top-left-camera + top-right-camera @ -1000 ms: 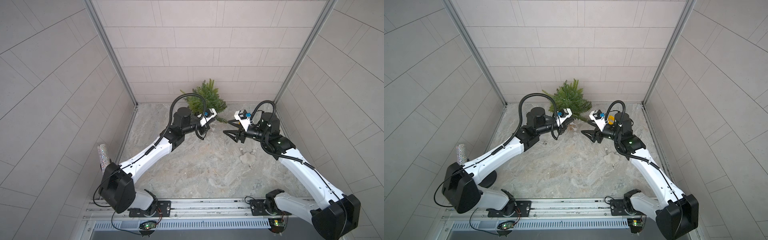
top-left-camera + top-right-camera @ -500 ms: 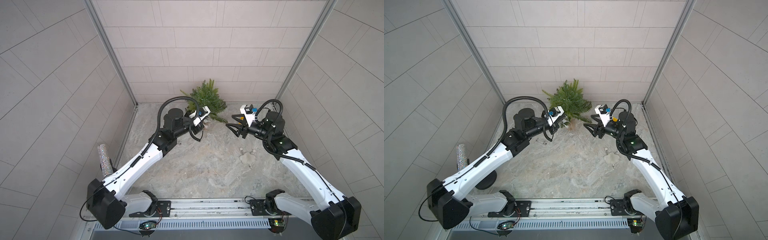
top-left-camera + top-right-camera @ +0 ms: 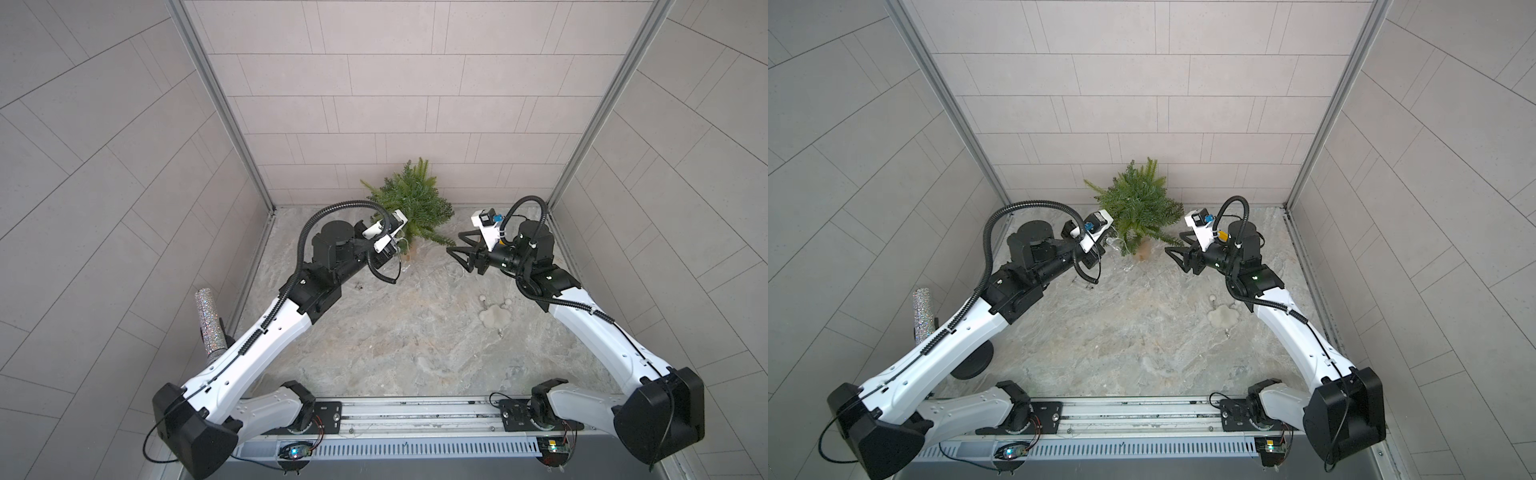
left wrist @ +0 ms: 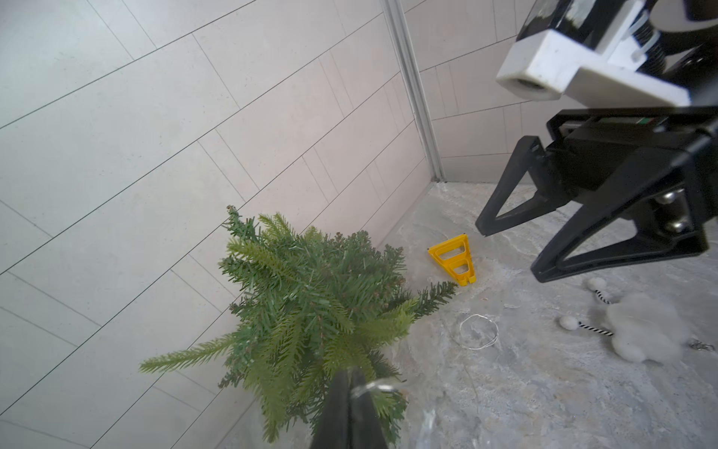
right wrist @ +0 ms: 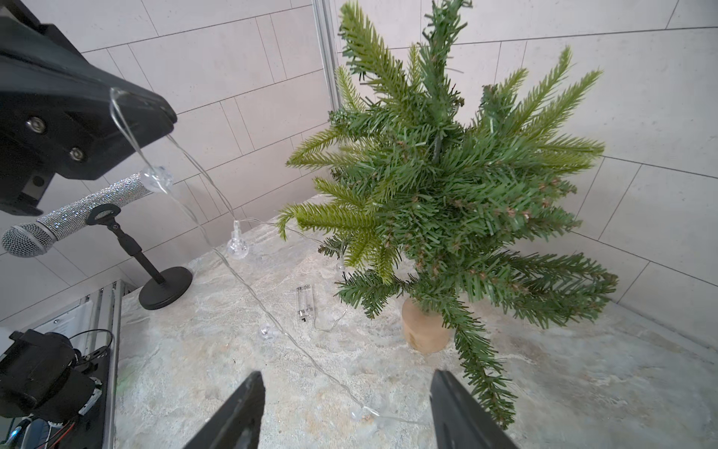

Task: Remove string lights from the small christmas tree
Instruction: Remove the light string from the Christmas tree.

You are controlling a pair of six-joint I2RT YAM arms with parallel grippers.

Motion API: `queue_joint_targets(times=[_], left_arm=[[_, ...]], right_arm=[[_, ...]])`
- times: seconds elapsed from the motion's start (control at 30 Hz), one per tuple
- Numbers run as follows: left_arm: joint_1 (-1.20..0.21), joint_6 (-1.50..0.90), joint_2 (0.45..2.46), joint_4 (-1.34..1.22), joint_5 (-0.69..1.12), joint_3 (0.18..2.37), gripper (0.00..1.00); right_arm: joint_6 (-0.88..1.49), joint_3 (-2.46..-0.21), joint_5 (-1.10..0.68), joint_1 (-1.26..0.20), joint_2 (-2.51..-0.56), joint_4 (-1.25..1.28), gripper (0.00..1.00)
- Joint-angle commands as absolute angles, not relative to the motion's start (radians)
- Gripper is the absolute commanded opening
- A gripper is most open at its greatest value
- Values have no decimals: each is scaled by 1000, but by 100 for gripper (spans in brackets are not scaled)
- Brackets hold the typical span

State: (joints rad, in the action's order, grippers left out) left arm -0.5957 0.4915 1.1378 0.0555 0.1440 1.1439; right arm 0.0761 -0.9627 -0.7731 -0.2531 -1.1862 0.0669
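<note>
Shifted leftward since before, the left gripper [image 5: 157, 112] pinches the string lights [image 5: 237, 247] beside the tree [image 3: 415, 199] at upper middle; the right gripper [image 3: 454, 242] stands open.

Green tree [image 5: 447, 186], glittery silver microphone [image 5: 77, 212], seemingly clear string lights [image 5: 237, 247]

Left pincer [image 4: 351, 383] clamped; right pincer [image 5: 345, 379] spread wide; both arms reaching forward.

There is one small tree [image 3: 411, 203]. Near the tree lie one string of lights [image 5: 237, 248] with at least three clear bulbs, one clear battery case [image 5: 305, 303], one yellow triangle frame [image 4: 454, 260] and one white fluffy toy [image 3: 494, 318]. Farther from the tree is one glitter microphone [image 5: 77, 217] on one stand [image 5: 155, 276]. There are two grippers, the left gripper [image 4: 350, 375] and the right gripper [image 5: 347, 373].
</note>
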Motion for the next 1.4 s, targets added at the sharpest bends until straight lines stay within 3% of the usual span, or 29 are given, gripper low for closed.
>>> queue_joint_targets(times=[0.0, 0.57, 1.37], left_arm=[[-586, 514, 1095, 72, 74, 1179, 0], [-581, 541, 1120, 91, 54, 1296, 0], [-509, 613, 1065, 198, -180, 1320, 0]], right_arm=[[86, -956, -773, -256, -1191, 109, 70], [84, -942, -753, -285, -1216, 141, 68], [44, -933, -730, -285, -1203, 114, 68]])
